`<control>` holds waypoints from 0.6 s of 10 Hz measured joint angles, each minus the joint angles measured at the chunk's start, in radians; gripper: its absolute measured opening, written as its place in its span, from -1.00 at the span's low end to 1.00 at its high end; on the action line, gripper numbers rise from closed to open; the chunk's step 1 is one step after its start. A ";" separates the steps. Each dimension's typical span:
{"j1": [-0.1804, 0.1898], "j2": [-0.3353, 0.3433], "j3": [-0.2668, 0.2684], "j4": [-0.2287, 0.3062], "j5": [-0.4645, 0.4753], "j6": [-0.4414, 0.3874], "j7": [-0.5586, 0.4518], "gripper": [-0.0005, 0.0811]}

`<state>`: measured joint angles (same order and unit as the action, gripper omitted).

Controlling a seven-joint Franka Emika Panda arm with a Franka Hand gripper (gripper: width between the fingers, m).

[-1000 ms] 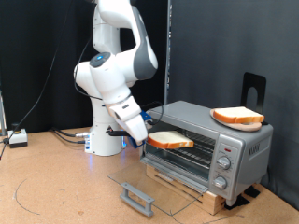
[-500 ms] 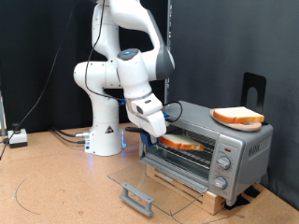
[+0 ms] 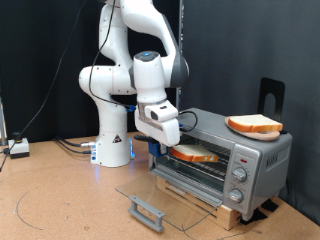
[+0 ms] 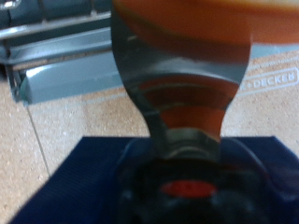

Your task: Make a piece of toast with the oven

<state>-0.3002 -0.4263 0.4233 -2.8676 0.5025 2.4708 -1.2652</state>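
Note:
The silver oven [image 3: 215,128] stands at the exterior view's right with its glass door [image 3: 172,196] folded down flat. A piece of toast [image 3: 197,153], pale with an orange-brown crust, lies half inside the oven's opening above the wire rack. My gripper [image 3: 174,147] is at the slice's outer edge, shut on a spatula's handle. In the blurred wrist view the spatula's grey blade [image 4: 184,89] runs up to the orange crust of the toast [image 4: 187,14], with the oven's silver front [image 4: 65,70] behind.
A second like slice [image 3: 254,125] lies on the oven's roof, in front of a black stand [image 3: 272,94]. The door's grey handle [image 3: 148,211] juts towards the exterior view's bottom. Two knobs [image 3: 239,179] sit on the right panel. Cables [image 3: 20,148] lie at the left.
The arm has swung towards the exterior view's right with the slice. The slice went from in front of the opening to half inside it. The wrist now stands more upright.

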 joint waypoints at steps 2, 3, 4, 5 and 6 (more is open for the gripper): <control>-0.024 -0.031 -0.042 0.001 -0.022 -0.038 -0.069 -0.02; -0.041 -0.048 -0.062 0.001 -0.040 -0.062 -0.095 -0.02; -0.061 -0.060 -0.079 0.002 -0.058 -0.081 -0.114 -0.02; -0.080 -0.067 -0.090 0.003 -0.071 -0.088 -0.124 -0.02; -0.094 -0.069 -0.097 0.004 -0.078 -0.092 -0.126 -0.02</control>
<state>-0.3938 -0.4955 0.3258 -2.8633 0.4243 2.3791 -1.3915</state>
